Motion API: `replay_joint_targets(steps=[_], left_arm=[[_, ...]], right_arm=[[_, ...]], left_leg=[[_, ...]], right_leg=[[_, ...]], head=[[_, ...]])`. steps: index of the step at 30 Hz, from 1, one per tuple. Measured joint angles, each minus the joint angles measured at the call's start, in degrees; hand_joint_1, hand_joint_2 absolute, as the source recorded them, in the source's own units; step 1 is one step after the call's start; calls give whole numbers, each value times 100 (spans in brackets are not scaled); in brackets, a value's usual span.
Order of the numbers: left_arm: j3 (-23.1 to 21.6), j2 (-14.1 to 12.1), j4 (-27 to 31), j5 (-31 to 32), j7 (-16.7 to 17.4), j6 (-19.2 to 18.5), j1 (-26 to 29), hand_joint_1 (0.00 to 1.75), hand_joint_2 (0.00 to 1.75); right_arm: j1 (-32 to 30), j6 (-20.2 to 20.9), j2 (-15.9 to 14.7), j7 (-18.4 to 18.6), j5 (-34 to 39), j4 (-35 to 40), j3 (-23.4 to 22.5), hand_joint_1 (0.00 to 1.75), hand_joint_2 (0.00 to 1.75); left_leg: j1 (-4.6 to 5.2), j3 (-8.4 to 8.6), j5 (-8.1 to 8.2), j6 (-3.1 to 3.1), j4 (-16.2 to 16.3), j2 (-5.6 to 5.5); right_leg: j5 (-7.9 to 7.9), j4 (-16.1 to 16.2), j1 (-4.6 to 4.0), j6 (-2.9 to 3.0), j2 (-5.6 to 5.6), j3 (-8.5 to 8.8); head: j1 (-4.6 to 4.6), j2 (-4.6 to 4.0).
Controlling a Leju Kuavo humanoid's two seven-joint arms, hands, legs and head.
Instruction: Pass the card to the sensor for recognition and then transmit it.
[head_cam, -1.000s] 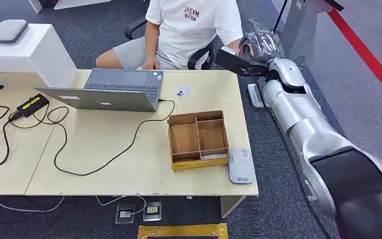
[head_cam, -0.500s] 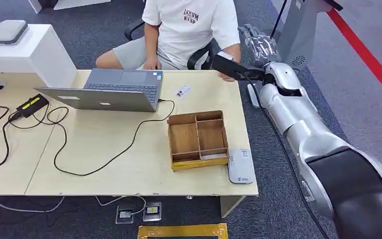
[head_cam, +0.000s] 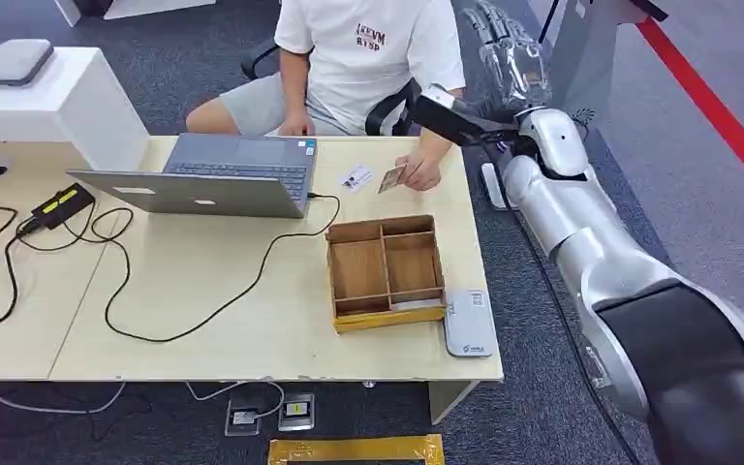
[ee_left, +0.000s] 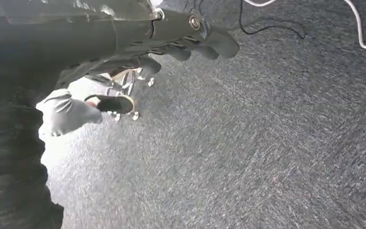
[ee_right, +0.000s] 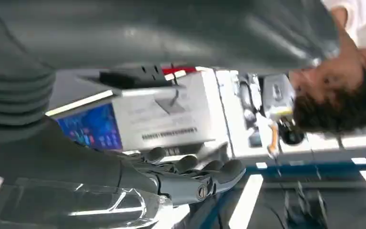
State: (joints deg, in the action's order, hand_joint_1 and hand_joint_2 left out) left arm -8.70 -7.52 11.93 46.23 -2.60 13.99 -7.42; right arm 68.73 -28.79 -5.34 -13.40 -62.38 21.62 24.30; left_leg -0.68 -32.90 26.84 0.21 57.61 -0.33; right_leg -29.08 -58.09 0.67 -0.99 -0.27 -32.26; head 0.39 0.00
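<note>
At about one o'clock from the table's centre, the small brownish card [head_cam: 391,178] is pinched in the seated person's hand [head_cam: 418,172], tilted and held just above the pale wooden table [head_cam: 203,291], near the far edge. A second small white card [head_cam: 356,177] lies flat on the table just at nine o'clock of it. At six o'clock of the held card sits the open wooden tray with four compartments [head_cam: 386,270], and touching the tray's near right corner lies a flat white card-reader sensor [head_cam: 470,323].

The robot's right hand [head_cam: 509,60] is raised off the table at two o'clock of the card, well apart from it, fingers [ee_right: 205,177] stretched and empty under a clear cover. The left hand [ee_left: 171,40] hangs over grey carpet, fingers stretched open, holding nothing.

Judging from this, the card has left the robot's hand and the handover looks done or nearly so. The risks now: the raised right arm could sweep down past the person's forearm, which lies directly between hand and table; a careless retreat might clip the tray or nudge the sensor off the near edge. The two cards could also be confused if a later pick is needed. A grey laptop [head_cam: 223,174] and black cable [head_cam: 203,310] at nine o'clock are clear of the arm's path.
</note>
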Motion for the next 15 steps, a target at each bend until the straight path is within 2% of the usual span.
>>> replay_joint_targets(steps=[2, 5, 9, 12, 15], left_arm=[[2, 22, 0, -70, 56, 2, 10, 0, 175], [20, 35, 0, -201, 170, -9, 26, 0, 175], [83, 37, -2, -415, 273, 13, 74, 0, 175], [140, 46, -4, -476, 330, 46, 78, 0, 175], [170, 52, -9, -500, 371, 61, 86, 0, 175]], right_arm=[[-2, -424, -144, -142, -181, 4, 2, 0, 0], [-43, -996, -569, -377, -391, 161, -4, 0, 0], [-236, -1090, -1437, -509, -793, 599, -177, 0, 0], [-356, -1092, -2067, -826, -754, 909, -461, 0, 0], [-417, -1090, -2485, -776, -876, 1134, -710, 0, 0]], left_leg=[[1, 5, 0, 0, 4, 0], [2, 5, 1, 1, 6, -4], [6, 7, 5, 6, 9, -6], [11, 1, 8, 10, 9, -5], [10, 4, 12, 7, 8, 8]], right_leg=[[0, 3, 1, 0, 1, -5], [0, 5, 2, -1, -3, 3], [1, 10, 6, -2, -2, 4], [3, 10, 11, -5, -4, 4], [3, 10, 10, -5, 4, -2]], head=[[-2, 0], [0, 0], [2, 0], [0, 0], [-2, 0]])
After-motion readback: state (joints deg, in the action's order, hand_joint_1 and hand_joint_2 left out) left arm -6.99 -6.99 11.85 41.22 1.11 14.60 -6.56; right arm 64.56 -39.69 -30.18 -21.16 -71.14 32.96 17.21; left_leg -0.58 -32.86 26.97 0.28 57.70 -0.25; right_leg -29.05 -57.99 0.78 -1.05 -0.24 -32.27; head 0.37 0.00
